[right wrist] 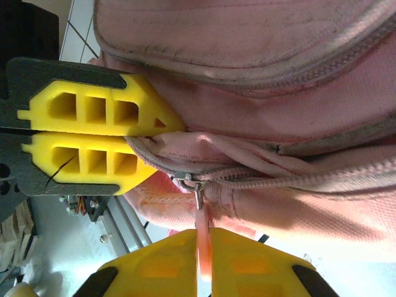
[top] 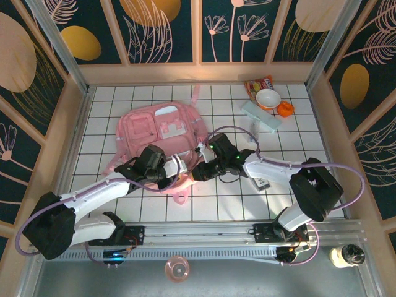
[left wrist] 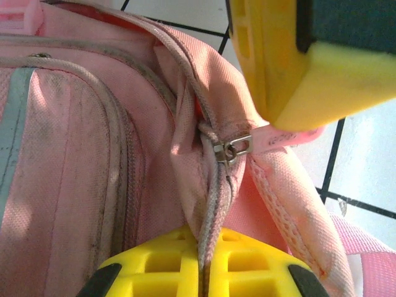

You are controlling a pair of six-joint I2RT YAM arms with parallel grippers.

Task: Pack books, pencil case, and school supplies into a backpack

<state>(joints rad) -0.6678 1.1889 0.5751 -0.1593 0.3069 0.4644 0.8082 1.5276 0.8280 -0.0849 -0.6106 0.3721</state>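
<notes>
Left end effector (left wrist: pixel 204 275) clamps backpack (left wrist: pixel 74 154); right end effector (right wrist: pixel 204 265), zipper pull (right wrist: pixel 202 226).

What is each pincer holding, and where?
The left pincer grips the backpack by the fabric edge beside its zipper; the right pincer grips the pink zipper pull.

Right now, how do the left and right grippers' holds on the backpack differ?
The left gripper pinches the backpack's fabric edge by the zip slider; the right gripper pinches the slider's pink pull tab. The left gripper reaches in from the left, the right from the right. Both jaws are shut.
</notes>
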